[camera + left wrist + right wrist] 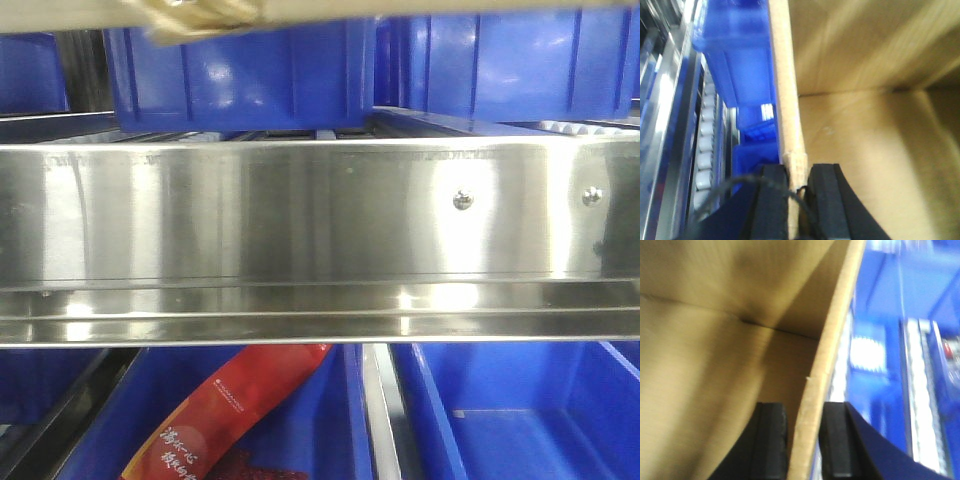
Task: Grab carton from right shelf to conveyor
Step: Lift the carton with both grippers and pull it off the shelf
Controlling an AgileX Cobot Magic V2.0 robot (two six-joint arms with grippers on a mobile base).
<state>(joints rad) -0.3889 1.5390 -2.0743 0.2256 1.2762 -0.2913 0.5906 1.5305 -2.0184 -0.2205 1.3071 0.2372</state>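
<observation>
Left wrist-mounted view: left gripper (799,176) clamped on one side wall of carton (865,150), a pad on each face.
Right gripper (804,416): pinching the opposite wall likewise; two holds, likely to keep the open box level.
Carton: carried between both grippers, open and empty inside.
Steel rail (320,215): below carton.
Rollers (704,135): left of carton; probably the set-down place.

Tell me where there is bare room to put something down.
Bare: the floor of the lower right bin, between its blue walls. Crowded: the lower left bin holds a red packet; above the steel rail, blue bins stand close together.
</observation>
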